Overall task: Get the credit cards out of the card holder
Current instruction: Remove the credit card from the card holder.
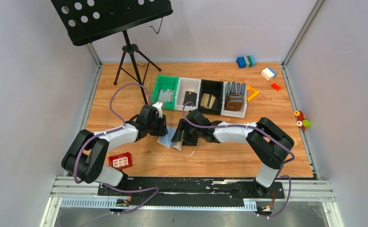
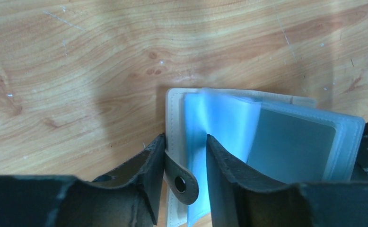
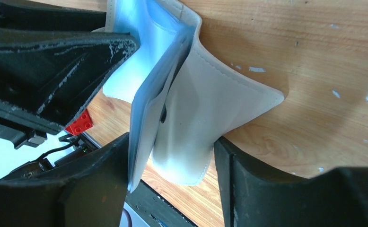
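Both grippers at the card holder: left gripper opens astride its cover, can't tell if right gripper grips; keep sleeves fanned.

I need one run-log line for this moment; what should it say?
left tool: opening astride card holder cover edge | right tool: jaws astride opposite cover, grip unclear | card holder: open between both tools | grey card: in sleeve

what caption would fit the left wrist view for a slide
Left gripper opens astride the open card holder's edge and strap tab on the wooden table, a grey card visible inside.
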{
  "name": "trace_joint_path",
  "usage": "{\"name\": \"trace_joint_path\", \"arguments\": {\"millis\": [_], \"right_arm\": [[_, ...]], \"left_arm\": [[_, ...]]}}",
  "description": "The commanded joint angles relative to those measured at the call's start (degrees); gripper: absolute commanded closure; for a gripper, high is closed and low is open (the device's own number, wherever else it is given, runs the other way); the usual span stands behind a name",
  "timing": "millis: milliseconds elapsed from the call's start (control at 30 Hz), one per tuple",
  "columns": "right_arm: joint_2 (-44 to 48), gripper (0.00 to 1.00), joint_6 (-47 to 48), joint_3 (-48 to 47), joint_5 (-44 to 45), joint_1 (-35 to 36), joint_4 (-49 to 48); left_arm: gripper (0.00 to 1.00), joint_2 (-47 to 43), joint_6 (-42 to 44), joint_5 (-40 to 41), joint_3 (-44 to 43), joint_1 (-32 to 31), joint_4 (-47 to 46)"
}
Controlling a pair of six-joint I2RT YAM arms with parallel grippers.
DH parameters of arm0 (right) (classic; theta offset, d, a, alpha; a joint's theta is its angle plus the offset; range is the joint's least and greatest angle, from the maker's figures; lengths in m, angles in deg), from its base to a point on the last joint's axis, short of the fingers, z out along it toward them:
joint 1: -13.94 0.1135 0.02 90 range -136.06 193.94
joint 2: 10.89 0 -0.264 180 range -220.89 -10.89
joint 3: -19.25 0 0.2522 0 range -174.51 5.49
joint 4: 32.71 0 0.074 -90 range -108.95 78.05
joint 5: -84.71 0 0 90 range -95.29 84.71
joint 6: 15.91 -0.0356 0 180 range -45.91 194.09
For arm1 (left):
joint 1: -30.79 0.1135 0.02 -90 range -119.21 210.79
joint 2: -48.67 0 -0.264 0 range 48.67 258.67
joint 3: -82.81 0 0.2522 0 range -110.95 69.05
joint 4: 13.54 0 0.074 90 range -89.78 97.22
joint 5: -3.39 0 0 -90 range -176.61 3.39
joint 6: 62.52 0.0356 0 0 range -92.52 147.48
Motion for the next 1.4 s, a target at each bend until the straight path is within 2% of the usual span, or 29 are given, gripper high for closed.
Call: {"name": "trace_joint_path", "arguments": {"millis": [0,67,333,500,667,867,1133,1233,1300,1367], "right_arm": [[0.23,0.41,-0.34,-1.44,0.19,0.04,-1.87],[0.94,0.47,0.32,-1.81,0.93,0.05,-0.54],[2.59,0.99,2.58,-2.41,1.25,-0.03,2.8],[2.87,1.0,4.47,-3.25,1.24,-0.2,4.83],[5.07,0.99,7.12,-4.72,2.77,-0.2,9.07],[7.24,0.96,8.05,-7.12,1.29,-0.38,13.7],[11.45,0.95,4.45,-8.84,-1.93,-1.91,19.35],[12.94,0.95,3.1,-9.32,-2.82,-2.08,20.21],[13.48,0.93,2.41,-9.2,-4.08,-2.14,19.9],[13.83,0.92,1.88,-9.01,-5.23,-2.29,19.34]], "left_arm": [[0.53,-0.64,-0.92,-3.12,3.36,-1.56,10.63],[0.47,-2.49,-0.91,-3.06,3.25,-1.56,11.09],[0.36,-11.57,-0.6,-3.78,3.3,-1.56,11.82],[0.33,-16.77,-0.64,-4.65,3.25,-1.56,13.31],[0.28,-25.86,-0.28,-6.24,4.09,-1.71,14.33],[0.23,-38.13,0.0,-7.51,10.74,-4.15,5.15],[0.14,-51.46,11.04,-5.05,19.74,-13.29,-9.66],[0.11,-57.45,15.51,0.96,22.89,-16.93,-12.05],[0.11,-59.13,19.09,-2.33,24.26,-17.99,-14.48],[0.06,-59.17,21.83,-3.73,25.42,-19.58,-16.87]]}}
